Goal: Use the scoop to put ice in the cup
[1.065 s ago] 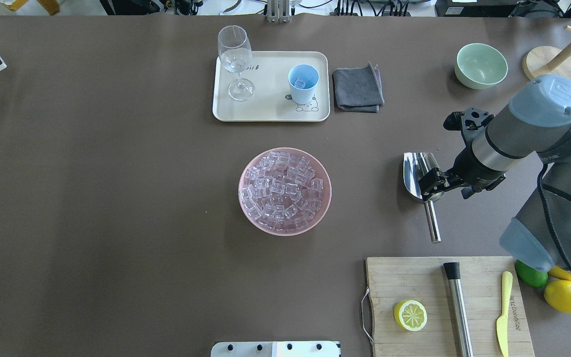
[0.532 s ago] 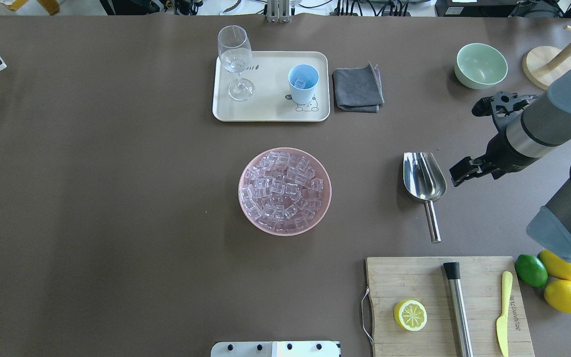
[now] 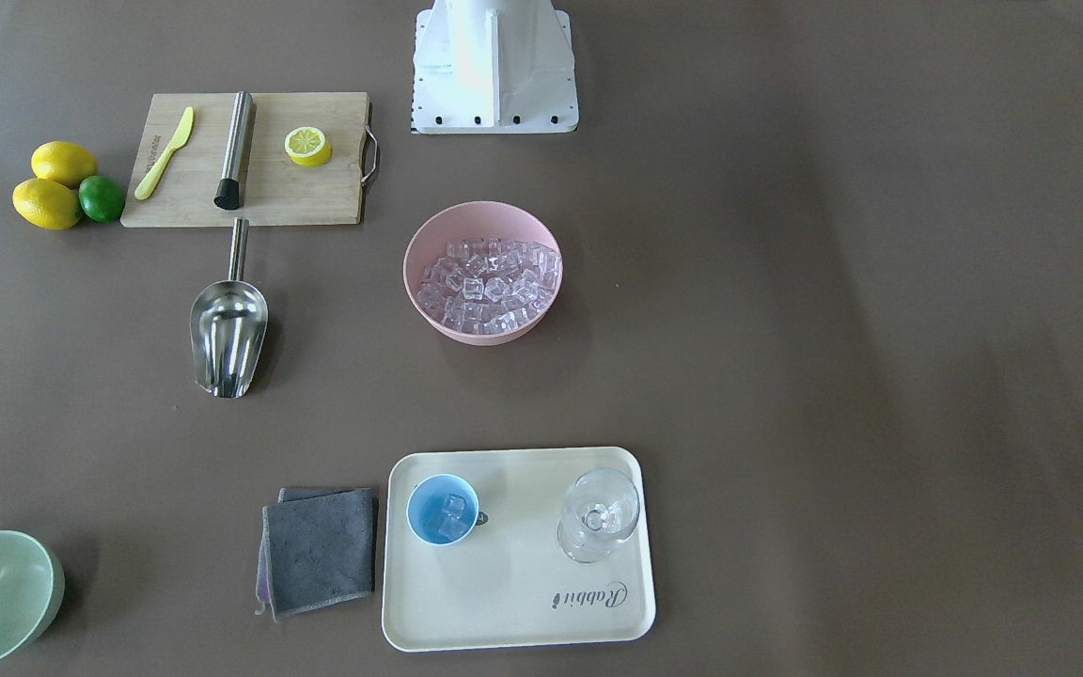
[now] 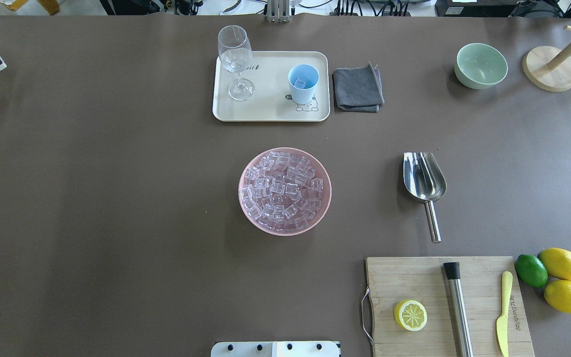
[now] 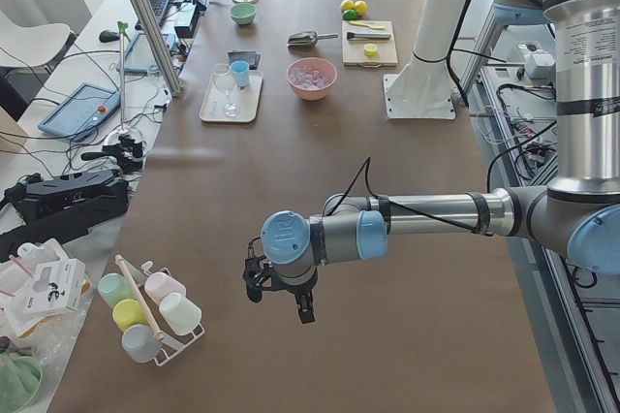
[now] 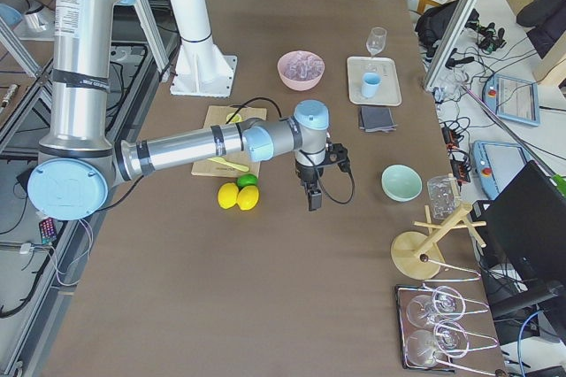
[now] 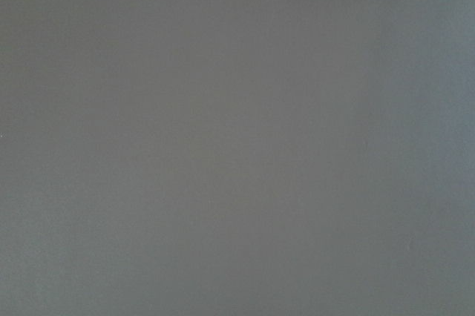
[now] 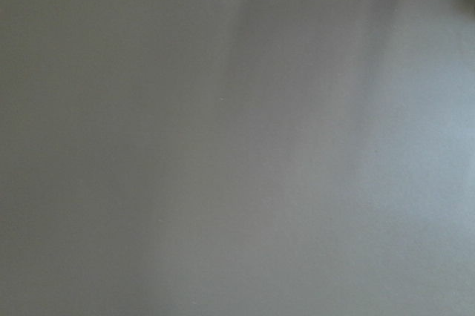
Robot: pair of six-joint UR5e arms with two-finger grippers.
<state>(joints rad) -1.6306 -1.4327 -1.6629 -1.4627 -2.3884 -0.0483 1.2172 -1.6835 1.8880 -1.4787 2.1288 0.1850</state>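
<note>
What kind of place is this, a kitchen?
Probably a robot lab, not a kitchen: robot arms stand at the table, with cables and a monitor beside it.

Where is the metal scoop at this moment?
In the overhead view the scoop lies on the right, to the right of the pink bowl and just beyond the cutting board.

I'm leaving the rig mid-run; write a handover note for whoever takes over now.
Left gripper: over bare table, far from the work; open or shut cannot be told.
Right gripper: near the lemons, nothing seen in it; state unclear.
Scoop: empty, lying free on the table.
Cup: on the tray, a few ice cubes inside; most ice in the pink bowl.
Left: likely nothing, unless more ice is wanted.
</note>
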